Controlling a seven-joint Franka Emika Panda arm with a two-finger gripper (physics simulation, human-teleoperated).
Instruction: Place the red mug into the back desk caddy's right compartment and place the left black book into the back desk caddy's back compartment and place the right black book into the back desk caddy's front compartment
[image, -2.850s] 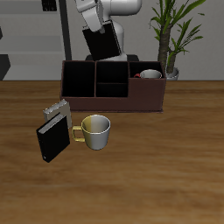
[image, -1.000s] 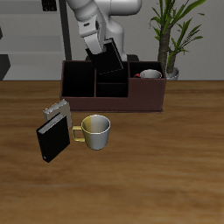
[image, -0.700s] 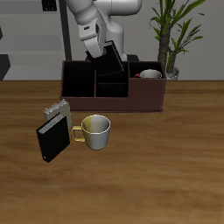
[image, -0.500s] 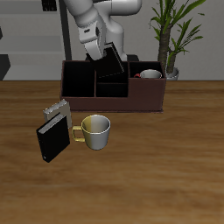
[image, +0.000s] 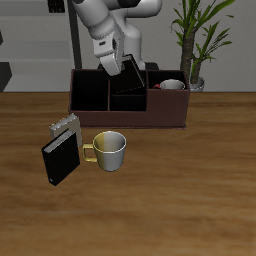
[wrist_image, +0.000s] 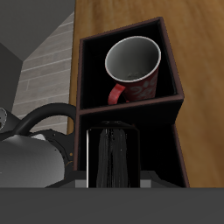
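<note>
Lowered since earlier and still tilted, left black book (image: 130, 70) held between the fingers (image: 117, 58) over back desk caddy (image: 128, 97), red mug (wrist_image: 134, 69) already in right compartment; risk: slanted book catching a partition, missing the back compartment.

Since the earlier frames, our gripper (image: 117, 60) lowered the held black book (image: 133, 72) from tilted above the back desk caddy (image: 165, 112) to lower, still tilted, its lower edge entering the back compartment (image: 127, 78).
</note>
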